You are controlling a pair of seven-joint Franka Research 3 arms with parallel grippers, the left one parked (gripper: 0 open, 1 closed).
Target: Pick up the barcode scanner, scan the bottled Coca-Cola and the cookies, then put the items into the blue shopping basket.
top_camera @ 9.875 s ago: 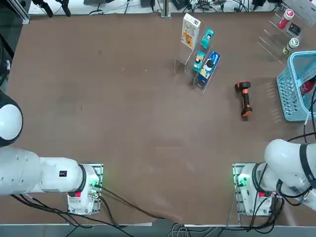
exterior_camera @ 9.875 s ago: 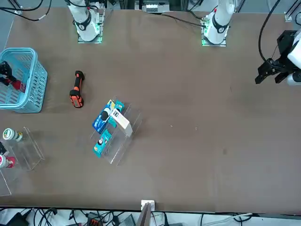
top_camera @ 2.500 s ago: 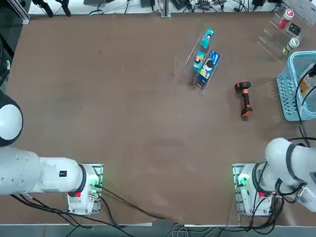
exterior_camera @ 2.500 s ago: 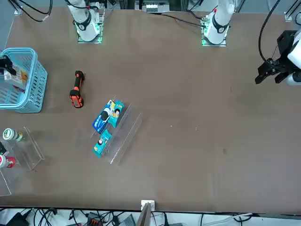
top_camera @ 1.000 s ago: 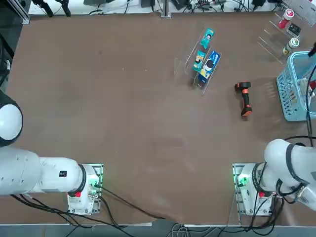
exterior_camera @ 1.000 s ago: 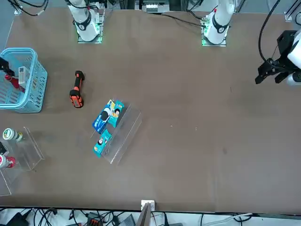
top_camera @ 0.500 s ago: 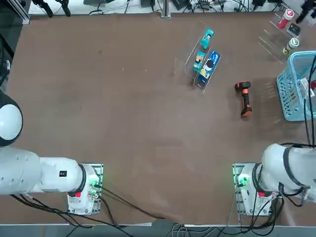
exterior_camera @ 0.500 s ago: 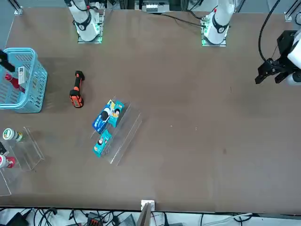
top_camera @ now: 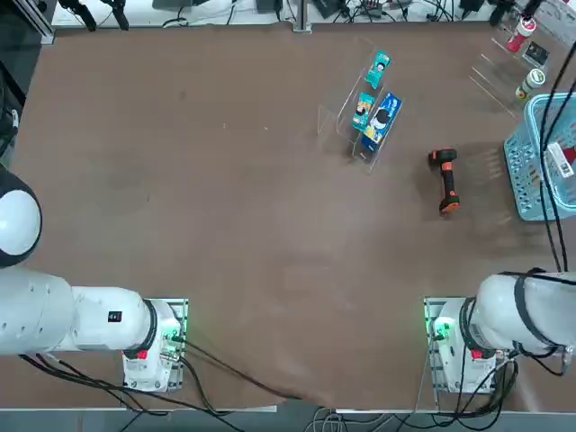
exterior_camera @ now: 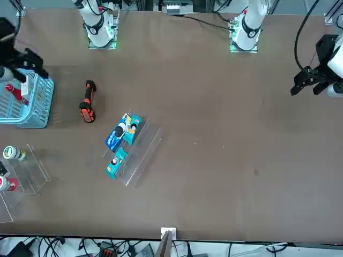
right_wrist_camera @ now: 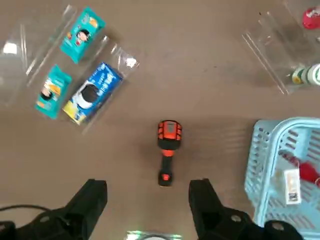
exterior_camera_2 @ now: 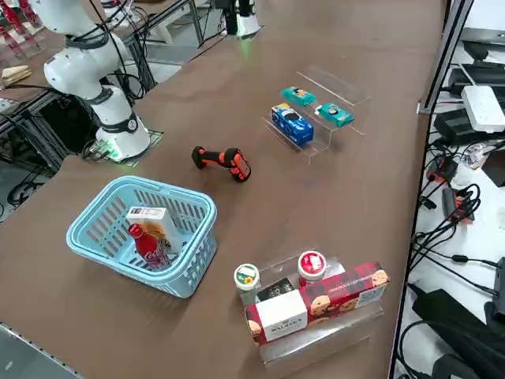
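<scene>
Right wrist view: here's the right gripper [right_wrist_camera: 148,184] up above the table [right_wrist_camera: 215,95], its fingers spread wide with nothing pinched! Beyond them, lined up with the gap but untouched, lies the barcode scanner [right_wrist_camera: 168,152]. Off to one side, the blue shopping basket [right_wrist_camera: 261,165] holds the cookies [right_wrist_camera: 292,186] and the bottled Coca-Cola [right_wrist_camera: 309,172]; farther out, the blue packet [right_wrist_camera: 93,92] and two teal packets [right_wrist_camera: 82,34].

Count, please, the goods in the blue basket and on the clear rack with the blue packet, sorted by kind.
Bottles in the basket: 1
White cartons in the basket: 1
Teal packets on the rack: 2
Blue packets on the rack: 1
Total: 5
</scene>
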